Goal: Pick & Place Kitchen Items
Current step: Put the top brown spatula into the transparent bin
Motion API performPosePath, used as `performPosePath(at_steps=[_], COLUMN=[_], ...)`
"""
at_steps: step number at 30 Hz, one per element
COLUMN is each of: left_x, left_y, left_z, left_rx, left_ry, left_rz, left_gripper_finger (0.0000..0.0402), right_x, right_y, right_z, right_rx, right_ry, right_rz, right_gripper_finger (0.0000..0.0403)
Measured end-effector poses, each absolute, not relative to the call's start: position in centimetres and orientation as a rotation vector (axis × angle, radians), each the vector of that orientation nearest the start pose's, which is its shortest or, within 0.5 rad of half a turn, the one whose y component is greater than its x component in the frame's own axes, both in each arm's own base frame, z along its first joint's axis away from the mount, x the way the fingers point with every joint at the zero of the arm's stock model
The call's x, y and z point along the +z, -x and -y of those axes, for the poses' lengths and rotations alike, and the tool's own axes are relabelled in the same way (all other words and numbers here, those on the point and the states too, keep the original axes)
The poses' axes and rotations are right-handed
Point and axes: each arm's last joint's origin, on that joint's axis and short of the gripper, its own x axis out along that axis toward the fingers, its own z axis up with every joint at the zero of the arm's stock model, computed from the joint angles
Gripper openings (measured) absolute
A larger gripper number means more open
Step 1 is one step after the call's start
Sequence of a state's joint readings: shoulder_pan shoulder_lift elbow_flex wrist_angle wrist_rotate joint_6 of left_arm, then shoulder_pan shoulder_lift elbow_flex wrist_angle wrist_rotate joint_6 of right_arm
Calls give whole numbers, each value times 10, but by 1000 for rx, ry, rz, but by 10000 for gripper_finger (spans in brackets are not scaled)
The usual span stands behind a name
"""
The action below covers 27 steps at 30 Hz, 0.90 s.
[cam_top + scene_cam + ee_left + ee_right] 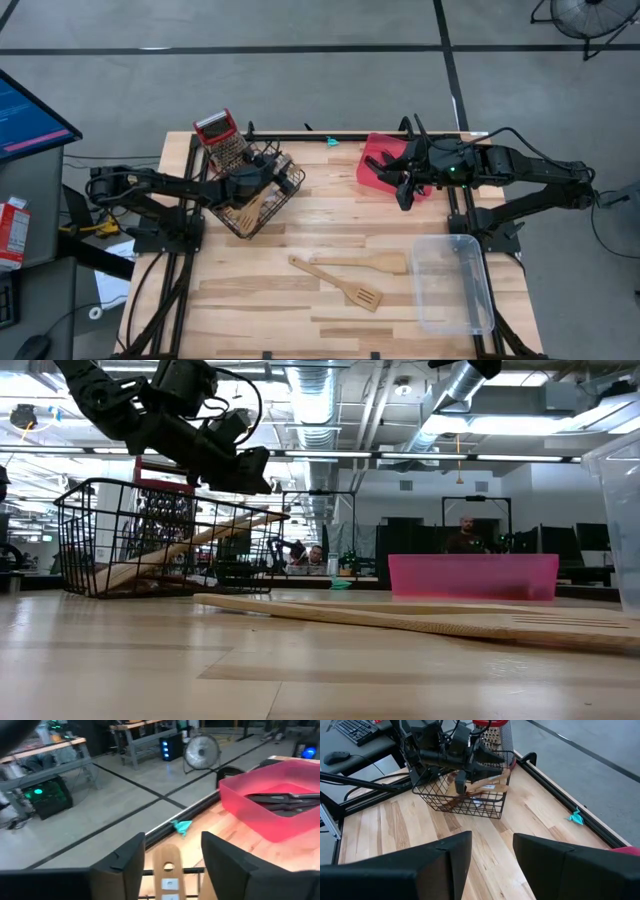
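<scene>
Here, left tool [170, 857] spread around a pale wooden spatula handle [167, 865] with hole

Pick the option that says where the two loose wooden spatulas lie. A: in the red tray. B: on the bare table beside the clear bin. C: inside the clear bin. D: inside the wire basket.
B: in the high view the slotted spatula and the plain spatula lie flat on the table, just outside the clear bin.
</scene>
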<state>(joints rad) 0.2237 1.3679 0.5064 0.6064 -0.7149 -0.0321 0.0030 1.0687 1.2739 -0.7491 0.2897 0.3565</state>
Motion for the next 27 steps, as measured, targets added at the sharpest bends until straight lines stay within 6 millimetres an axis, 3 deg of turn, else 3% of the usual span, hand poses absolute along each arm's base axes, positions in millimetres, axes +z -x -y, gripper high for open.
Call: performPosePath(at_steps=[6, 10, 14, 20, 23, 27], left_x=[225, 266, 310, 356, 362, 355], left_y=[-238, -222, -196, -145, -124, -106], left_z=[-69, -59, -42, -13, -2, 12], left_rx=[856, 775, 570, 294, 209, 76], left_ry=[4, 42, 69, 106, 135, 177], left_rz=[-105, 70, 274, 530, 566, 458], left_gripper_finger=[212, 213, 206, 202, 199, 186], right_x=[394, 394, 385, 347, 321, 285], right_y=[-202, -203, -216, -262, -285, -309], right_z=[8, 8, 4, -11, -19, -31], right_rx=[-372, -376, -372, -289, -241, -192], right_ry=[-267, -286, -313, -238, -200, -139], right_rz=[-483, -480, -527, -720, -833, -971], right_gripper_finger=[161, 161, 161, 161, 161, 161])
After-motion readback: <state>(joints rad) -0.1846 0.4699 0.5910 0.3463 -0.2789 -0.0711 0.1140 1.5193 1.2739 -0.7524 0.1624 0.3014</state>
